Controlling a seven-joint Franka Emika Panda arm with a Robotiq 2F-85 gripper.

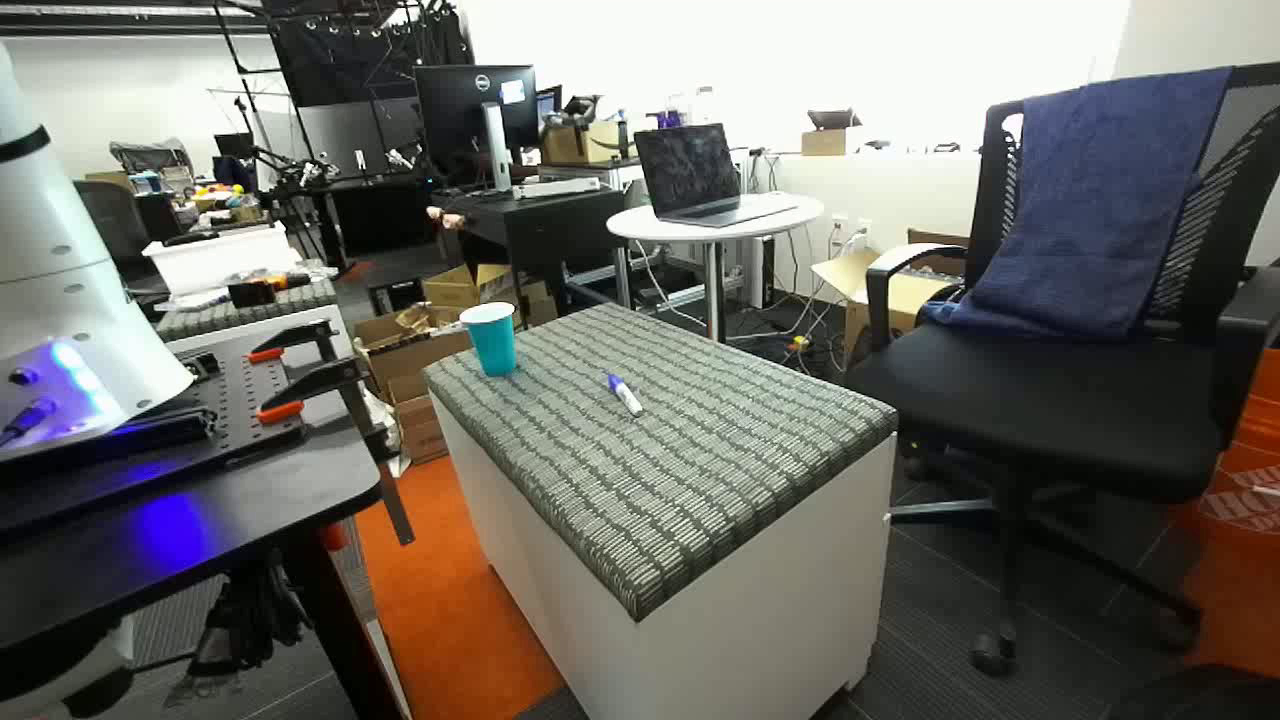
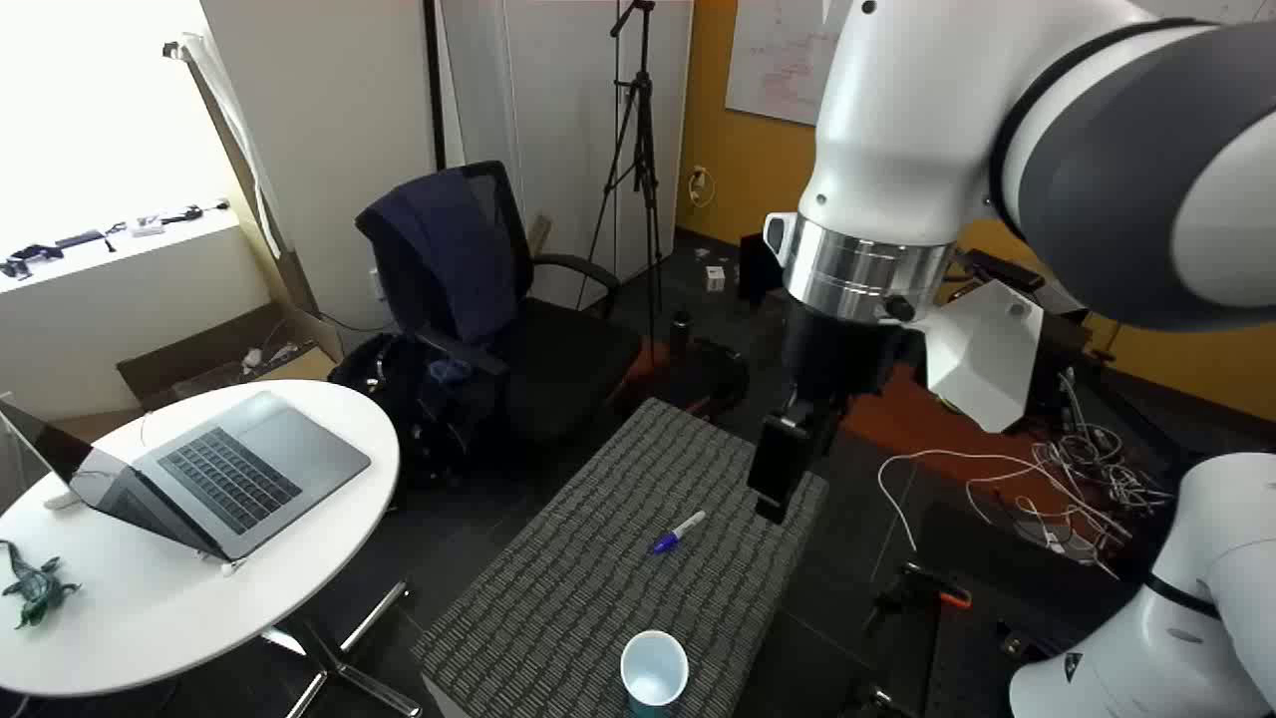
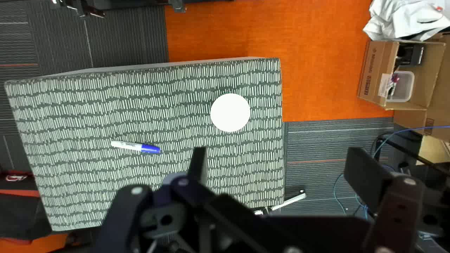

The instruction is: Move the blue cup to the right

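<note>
The blue cup (image 1: 492,342) stands upright near a corner of the patterned bench top in an exterior view. It also shows from above with its pale inside in an exterior view (image 2: 654,670). In the wrist view the cup (image 3: 230,112) appears as a bright white disc. My gripper (image 3: 277,154) has its two fingers wide apart with nothing between them. The cup lies beyond the fingertips and toward the left finger in the wrist view. In an exterior view the gripper (image 2: 783,467) hangs above the bench, apart from the cup.
A marker with a purple-blue cap (image 1: 625,395) lies on the patterned bench (image 1: 700,480), near the cup. A round white table (image 2: 339,419) with a laptop and a black chair (image 2: 558,369) stand beside the bench. A black robot table (image 1: 330,470) with clamps stands at its other side.
</note>
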